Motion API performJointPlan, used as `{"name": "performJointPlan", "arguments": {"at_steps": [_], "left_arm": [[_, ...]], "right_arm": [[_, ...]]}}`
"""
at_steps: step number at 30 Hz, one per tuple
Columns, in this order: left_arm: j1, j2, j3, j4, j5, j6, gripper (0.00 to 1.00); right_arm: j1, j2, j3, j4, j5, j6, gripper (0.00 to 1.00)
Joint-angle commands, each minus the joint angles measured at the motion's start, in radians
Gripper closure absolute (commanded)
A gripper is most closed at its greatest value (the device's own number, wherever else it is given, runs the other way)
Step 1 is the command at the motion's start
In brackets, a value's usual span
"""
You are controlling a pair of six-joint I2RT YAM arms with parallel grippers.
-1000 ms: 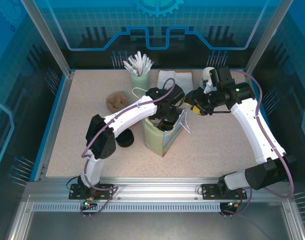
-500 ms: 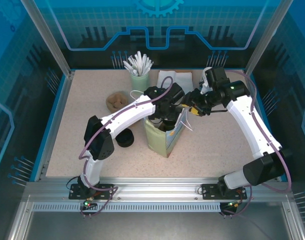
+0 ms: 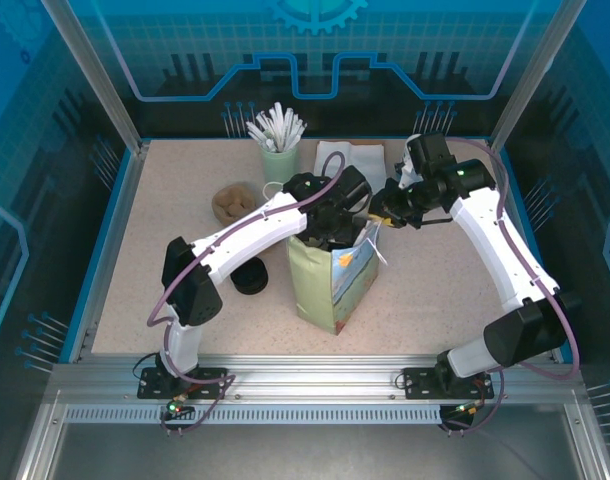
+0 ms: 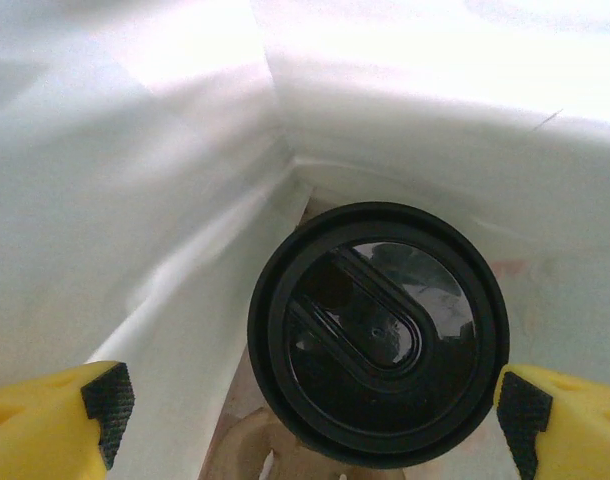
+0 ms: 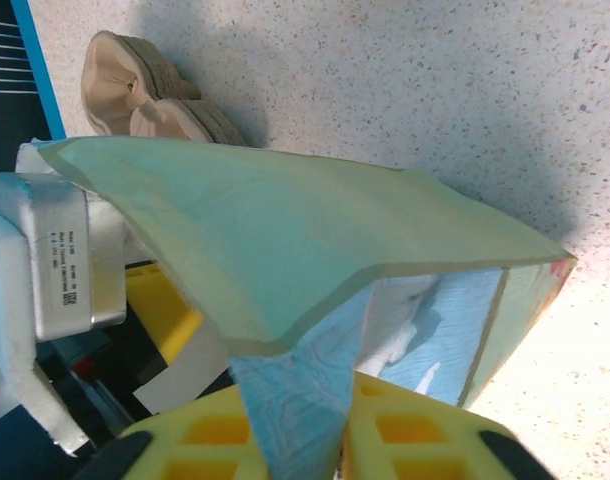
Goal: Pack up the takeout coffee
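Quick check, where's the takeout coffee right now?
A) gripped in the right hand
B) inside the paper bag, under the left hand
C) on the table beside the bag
B: the left wrist view looks down on the takeout coffee, with the white walls of the paper bag all round it and the left hand open above.

Takeout coffee point(image 4: 378, 335) sits inside the paper bag point(image 3: 323, 288) — loose lid point(image 3: 250, 279) left of it.

Both arms reach inward, left gripper point(image 4: 313, 412) spread wide, right gripper point(image 5: 295, 440) pinched on the paper bag point(image 5: 285, 240) rim.
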Motion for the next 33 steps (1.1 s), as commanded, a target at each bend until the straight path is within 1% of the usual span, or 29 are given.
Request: {"name": "performJointPlan", "arguments": {"at_steps": [1,7,10,15,21,24,27,33], "left_arm": [[-0.007,-0.044,0.047,-0.034,-0.020,-0.008,0.05],[-0.011,-0.051,0.048,-0.048,-0.031,-0.017,0.05],[-0.016,-0.065,0.045,-0.039,-0.034,-0.016,0.05],[-0.026,-0.103,0.046,-0.017,-0.036,-0.024,0.05],[-0.048,-0.132,0.047,-0.013,-0.058,-0.029,0.05],[-0.058,-0.149,0.021,0.010,-0.064,-0.032,0.05],[-0.067,-0.184,-0.038,0.085,-0.057,-0.038,0.05],[-0.069,-0.294,-0.258,0.333,0.004,-0.066,0.06]], "right_arm": [[-0.007,0.000,0.012,-0.035,0.020,-0.037,0.85],[-0.030,-0.010,0.007,-0.019,0.016,-0.094,0.92],[-0.045,-0.012,0.011,-0.015,0.024,-0.141,0.93],[-0.071,-0.022,-0.012,0.021,-0.013,-0.212,0.96],[-0.076,-0.032,-0.033,0.057,-0.055,-0.290,0.97],[-0.079,-0.040,-0.046,0.080,-0.080,-0.307,0.97],[-0.080,-0.047,-0.052,0.093,-0.089,-0.322,0.98],[-0.086,-0.077,-0.095,0.141,-0.102,-0.331,0.98]]}}
